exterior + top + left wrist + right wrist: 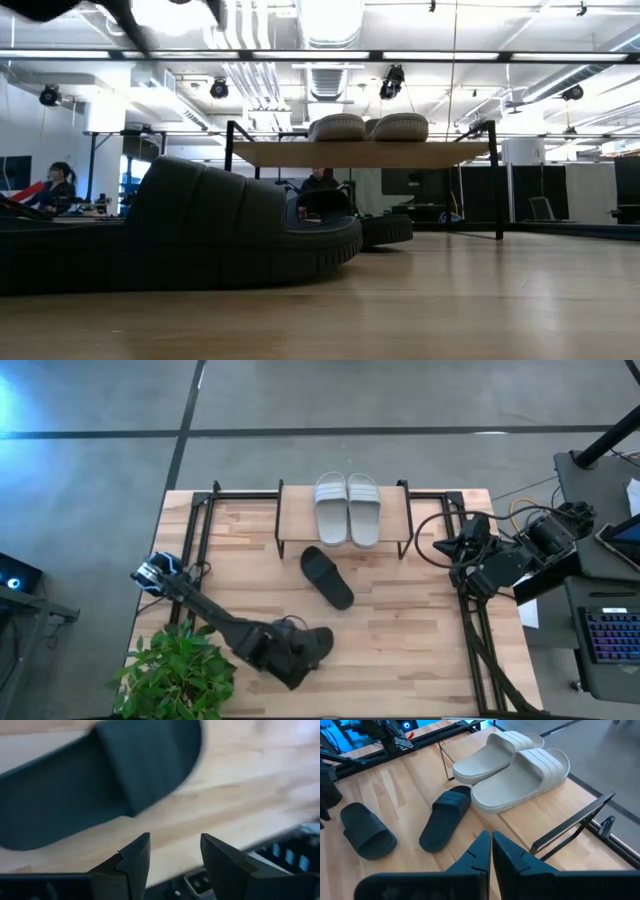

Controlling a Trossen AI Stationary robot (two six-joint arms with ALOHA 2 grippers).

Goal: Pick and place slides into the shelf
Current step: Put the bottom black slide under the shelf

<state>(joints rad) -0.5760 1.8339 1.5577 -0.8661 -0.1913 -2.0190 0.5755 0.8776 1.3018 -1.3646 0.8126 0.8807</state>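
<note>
High view: left arm [270, 645] bent over black slide [316, 643].

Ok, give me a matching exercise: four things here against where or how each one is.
1 beige slides
2 black slide nearer the shelf
3 left gripper
4 right gripper

a shut, by the table's right edge
b on the shelf
c on the table, before the shelf
d open, by the other black slide

Pairs: 1-b; 2-c; 3-d; 4-a
</note>
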